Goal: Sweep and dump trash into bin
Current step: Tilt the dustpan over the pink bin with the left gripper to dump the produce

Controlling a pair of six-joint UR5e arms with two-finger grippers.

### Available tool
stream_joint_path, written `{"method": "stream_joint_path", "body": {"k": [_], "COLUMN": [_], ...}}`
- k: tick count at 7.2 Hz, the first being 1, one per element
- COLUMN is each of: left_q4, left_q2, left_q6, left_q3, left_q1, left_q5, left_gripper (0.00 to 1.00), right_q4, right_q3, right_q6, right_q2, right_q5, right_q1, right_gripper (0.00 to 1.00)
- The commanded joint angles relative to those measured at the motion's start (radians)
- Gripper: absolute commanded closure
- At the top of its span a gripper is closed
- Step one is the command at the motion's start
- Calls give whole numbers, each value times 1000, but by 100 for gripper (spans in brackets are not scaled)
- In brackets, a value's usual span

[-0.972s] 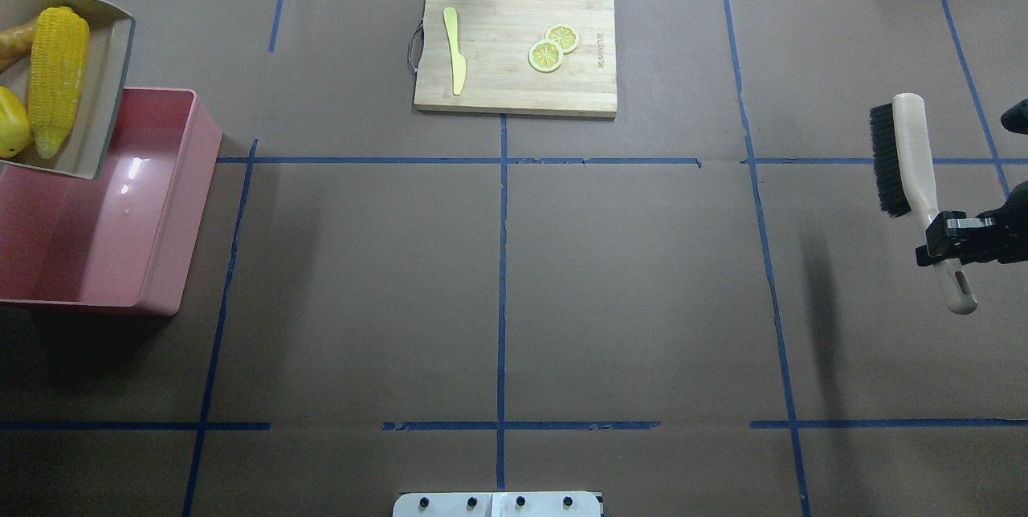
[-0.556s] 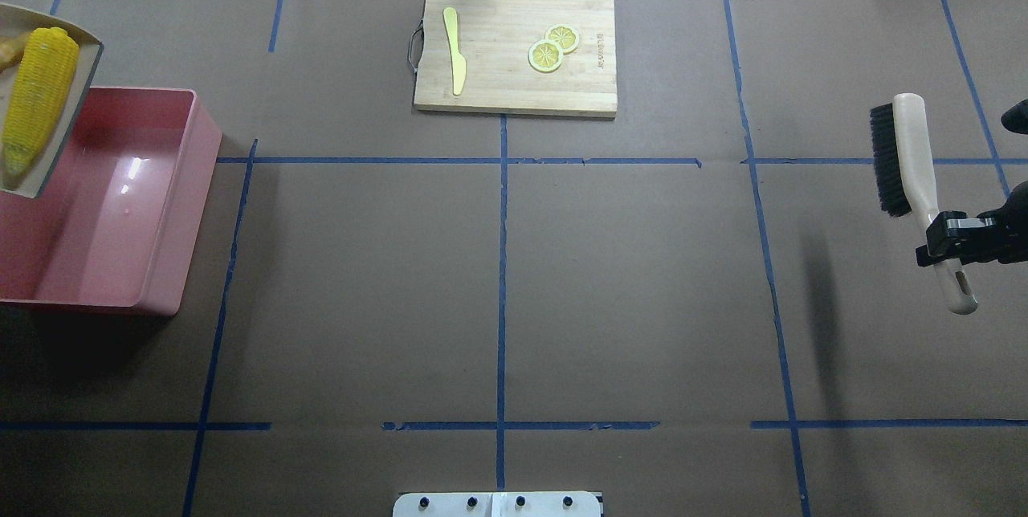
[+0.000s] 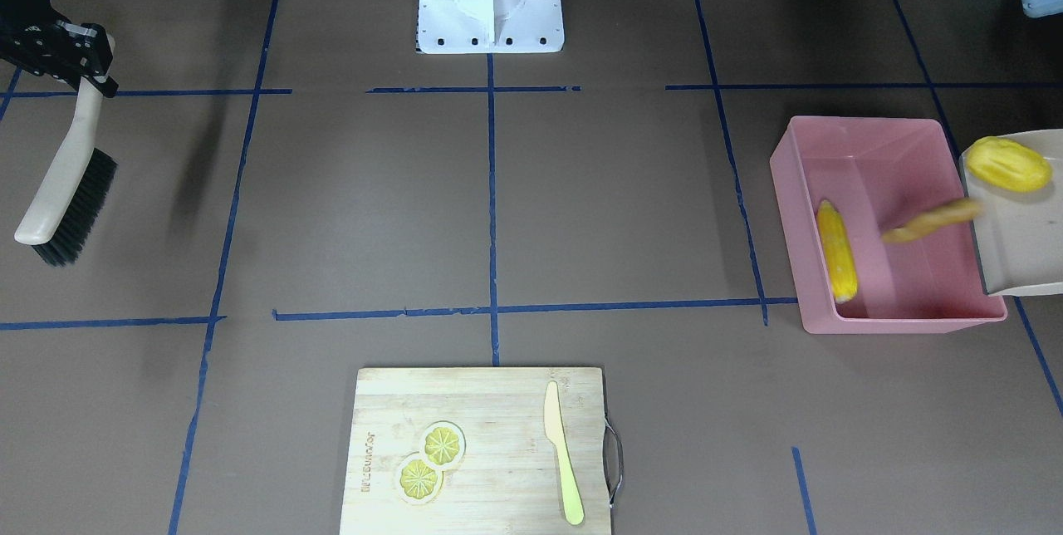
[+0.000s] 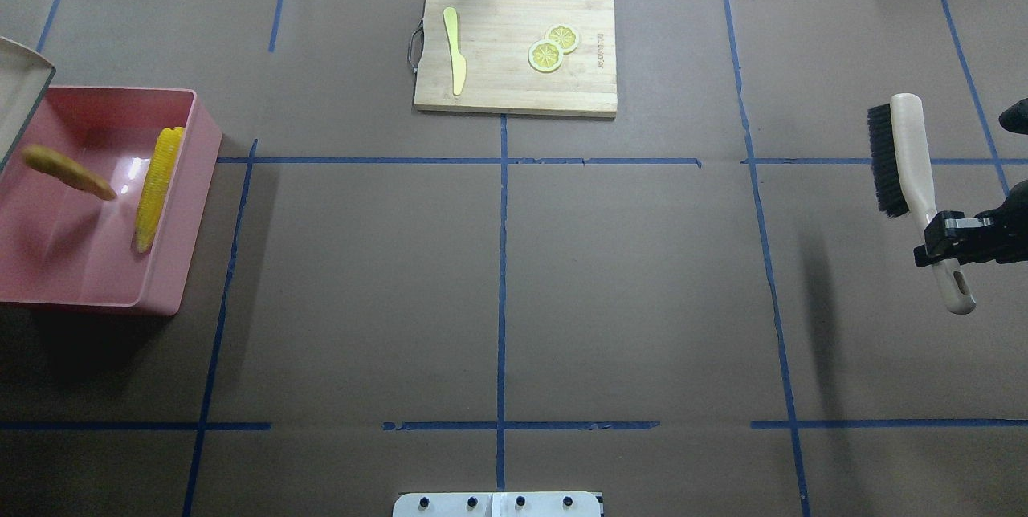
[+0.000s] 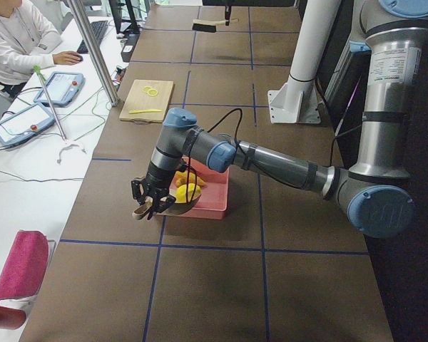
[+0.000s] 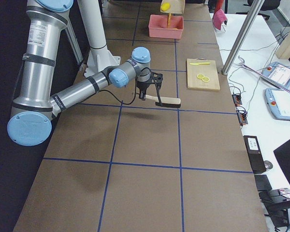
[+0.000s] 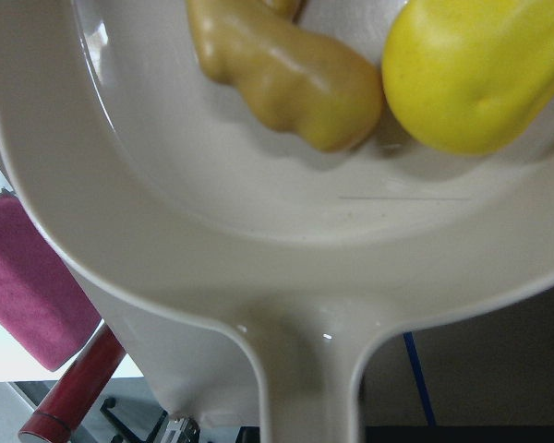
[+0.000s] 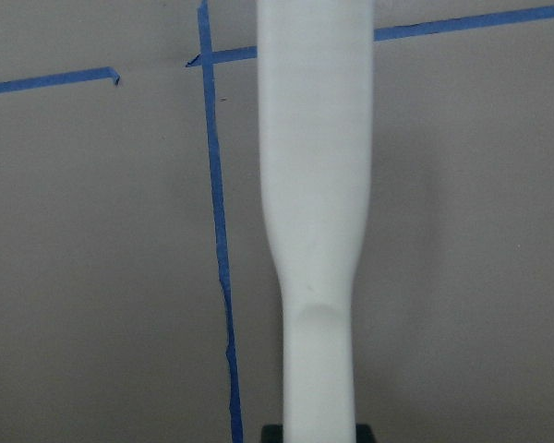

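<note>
Fingers of the right gripper (image 4: 949, 246) pinch the pale handle of the brush (image 4: 907, 149) from both sides, bristle head pointing away from the robot, near the table's right end. At the far left, the left gripper (image 5: 148, 201) sits at the handle of the beige dustpan (image 3: 1017, 257); its fingers are about a third open, stopped on the handle. The dustpan tilts over the pink bin (image 3: 897, 325). The corn cob (image 3: 835, 251) lies inside the bin along one wall, the ginger root (image 3: 930, 222) is a blur over the bin's inside, and the potato-like lump (image 3: 1008, 164) rests on the dustpan.
</note>
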Motion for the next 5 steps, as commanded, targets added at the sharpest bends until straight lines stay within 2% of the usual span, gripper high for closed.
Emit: {"method": "stream_joint_path", "body": {"k": [1,3,4,5], "left_q4": [-1,20,64,92], "left_q2": [3,-32,-64,-96], "left_q6": [4,-12,-102,-197], "left_q3": [7,14,16,18], "left_q1": [1,2,4,6], "left_q5": [3,-14,-101,-265], "left_gripper": [85,86,86,86], "right_q4": [0,0,2,30], "right_q3": [0,0,4,4], "right_q6": [0,0,-3,-9], "right_q2": [2,-6,-18,-45], "right_q5": [1,1,1,2], "right_q1": [0,0,2,3], "right_gripper": [99,99,99,100]}}
